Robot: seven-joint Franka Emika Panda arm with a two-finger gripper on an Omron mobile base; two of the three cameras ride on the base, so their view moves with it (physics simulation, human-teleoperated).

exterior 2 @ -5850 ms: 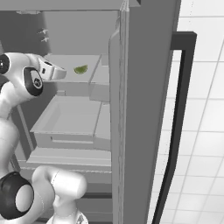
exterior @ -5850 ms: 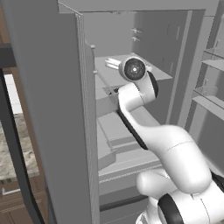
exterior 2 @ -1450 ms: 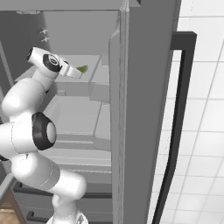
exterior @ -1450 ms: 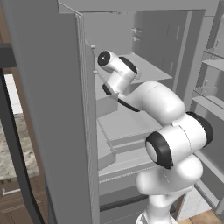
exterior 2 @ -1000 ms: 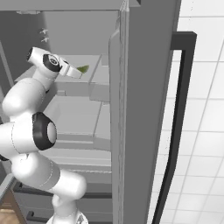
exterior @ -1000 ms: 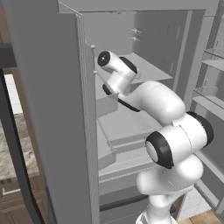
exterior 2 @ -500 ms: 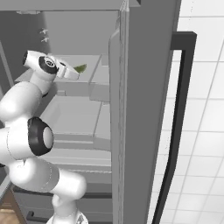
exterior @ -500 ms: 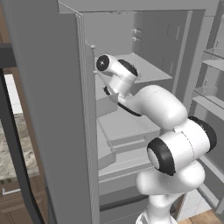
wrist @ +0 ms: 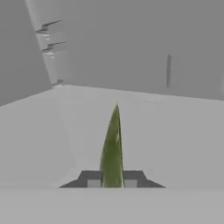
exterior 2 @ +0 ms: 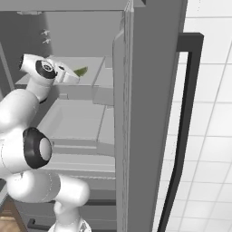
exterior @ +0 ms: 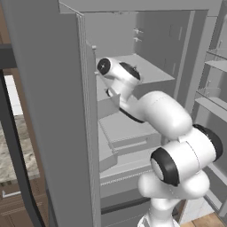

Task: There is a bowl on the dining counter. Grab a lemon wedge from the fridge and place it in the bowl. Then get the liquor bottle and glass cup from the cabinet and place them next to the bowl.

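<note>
Moved over to it since earlier, fingers (wrist: 93, 178) pinch the lemon wedge (wrist: 112, 153) upright between them.

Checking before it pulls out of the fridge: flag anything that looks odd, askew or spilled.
Nothing stands out. The gripper is shut on the lemon wedge, which stands straight between the fingertips over the fridge shelf. No spill or damage shows there.
</note>
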